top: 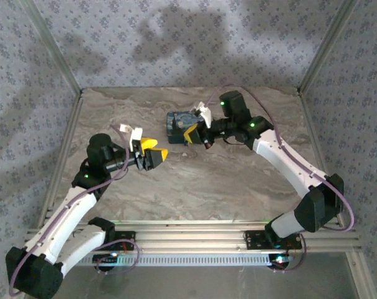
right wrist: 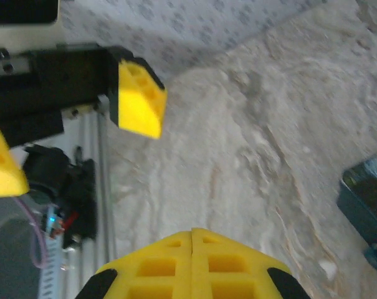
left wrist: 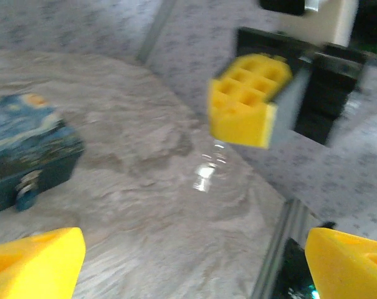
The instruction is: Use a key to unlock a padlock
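The right arm [top: 288, 165] reaches in toward the back of the table; the left arm [top: 70, 212] reaches out toward the middle. The left gripper [top: 154, 149] hangs with its yellow fingers spread wide and nothing between them; the right gripper [top: 190, 133] has its fingers pressed together on a small clear thing, just beside the right edge of the box [top: 176, 123]; whether it touches the box I cannot tell. The box stands toward the back, painted night-sky lid up. In the left wrist view the padlock [left wrist: 27, 190] shows as a small blue body against the box's dark side wall, apparently hanging from the clasp; blur keeps that from being certain, and the shackle is too unclear to call locked or freed.

By my reading passing the small clear thing between the grippers is the step in hand. The next move calls for the left claw to move to the right one and take the small thing it holds; the thing is tiny, so the approach must be fine and nearly level.

The walls [top: 176, 43] are pale fabric with a small repeated motif, crossed by soft shadows; an aluminium frame [top: 194, 233] edges the near side; the table [top: 207, 180] is marbled grey-beige and smooth enough to glint, so the box may slide if pushed.
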### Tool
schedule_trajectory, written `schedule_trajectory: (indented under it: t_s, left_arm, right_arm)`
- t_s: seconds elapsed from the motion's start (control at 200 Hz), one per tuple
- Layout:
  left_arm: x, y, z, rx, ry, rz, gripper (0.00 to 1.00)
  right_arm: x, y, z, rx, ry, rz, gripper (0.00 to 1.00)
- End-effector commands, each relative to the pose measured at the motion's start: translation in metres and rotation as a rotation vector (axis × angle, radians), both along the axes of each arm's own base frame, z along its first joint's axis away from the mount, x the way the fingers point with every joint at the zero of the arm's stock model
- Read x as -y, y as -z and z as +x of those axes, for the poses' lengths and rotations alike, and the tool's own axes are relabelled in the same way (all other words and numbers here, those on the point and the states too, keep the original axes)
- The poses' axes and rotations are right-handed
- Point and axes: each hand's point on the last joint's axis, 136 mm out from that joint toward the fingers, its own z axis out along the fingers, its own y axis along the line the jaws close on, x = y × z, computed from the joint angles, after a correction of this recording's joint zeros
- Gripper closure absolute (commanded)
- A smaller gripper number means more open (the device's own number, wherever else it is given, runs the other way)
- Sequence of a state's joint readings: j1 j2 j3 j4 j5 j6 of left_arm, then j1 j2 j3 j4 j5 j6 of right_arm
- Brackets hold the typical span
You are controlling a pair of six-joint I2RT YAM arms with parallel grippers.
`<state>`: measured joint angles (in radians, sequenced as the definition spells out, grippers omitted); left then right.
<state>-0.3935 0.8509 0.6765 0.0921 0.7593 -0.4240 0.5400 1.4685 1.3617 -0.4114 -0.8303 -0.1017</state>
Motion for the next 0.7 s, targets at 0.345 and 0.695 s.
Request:
schedule_trajectory:
  t_s: [0.345, 0.695]
  left_arm:
    - [0.036, -0.052, -0.018, 0.160, 0.276, -0.078, 0.42]
    - [0.046, -0.057, -0.025, 0.179, 0.305, -0.106, 0.47]
  right_arm:
    - [-0.026, -0.063, -0.044, -0.018, -0.151, 0.221, 1.00]
    - [-0.027, -0.073, -0.042, 0.016, -0.075, 0.245, 1.00]
